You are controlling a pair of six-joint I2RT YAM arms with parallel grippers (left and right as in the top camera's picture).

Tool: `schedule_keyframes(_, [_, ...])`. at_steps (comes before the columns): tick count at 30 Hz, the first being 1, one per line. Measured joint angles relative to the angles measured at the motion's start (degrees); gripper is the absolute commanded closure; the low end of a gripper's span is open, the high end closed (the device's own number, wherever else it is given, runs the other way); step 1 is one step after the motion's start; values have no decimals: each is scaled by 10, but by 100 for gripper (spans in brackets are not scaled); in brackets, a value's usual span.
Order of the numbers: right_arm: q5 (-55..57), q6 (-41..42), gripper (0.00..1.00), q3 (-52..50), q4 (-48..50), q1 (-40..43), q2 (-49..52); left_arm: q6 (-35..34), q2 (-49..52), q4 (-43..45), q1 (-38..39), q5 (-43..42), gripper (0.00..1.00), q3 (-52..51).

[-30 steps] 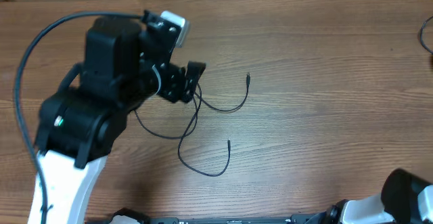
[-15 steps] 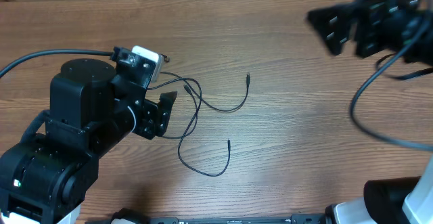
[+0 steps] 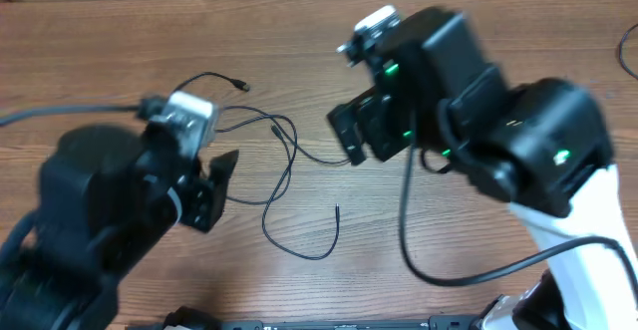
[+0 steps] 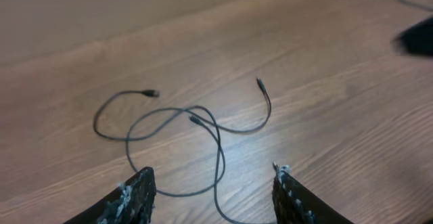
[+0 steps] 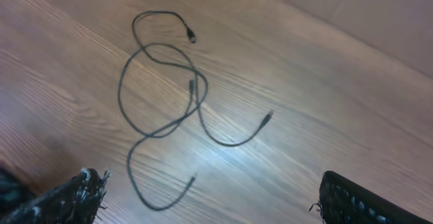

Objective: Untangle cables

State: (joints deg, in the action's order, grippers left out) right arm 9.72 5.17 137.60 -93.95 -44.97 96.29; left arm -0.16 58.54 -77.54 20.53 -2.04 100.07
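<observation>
Lying loose on the wooden table (image 3: 100,61), the cables (image 3: 290,161) make an open tangle of thin black strands between the two arms. From the right wrist the cables (image 5: 196,92) show four small plug ends, so there are probably two cords, though where they cross I cannot follow each one for certain. One end curls off toward the far edge, a second sits in the middle of the loops, and a third lies at the near tip of a wide curve.

The left gripper (image 3: 217,180) sits just beside the tangle on its left. In its own wrist view the left gripper (image 4: 213,176) has its jaws moderately apart and empty – a strand on the table below runs up between the fingers (image 4: 135,193), untouched as far as I can see.

The right gripper (image 3: 351,136) hangs over the right side of the tangle, covering one plug end in the overhead view. From its wrist camera the right gripper (image 5: 211,180) stands spread wide, with nothing in it, and the cables lie flat beneath.
</observation>
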Motion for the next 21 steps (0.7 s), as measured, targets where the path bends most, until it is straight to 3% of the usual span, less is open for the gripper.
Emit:
schedule_keyframes(10, [95,138,0,-90,8,-81,0,-35,-78,11,0,10,47,-142])
schedule_keyframes(21, [220,241,0,-104,-26,-120,-13,-149,-153,162,0,-3,35,-376])
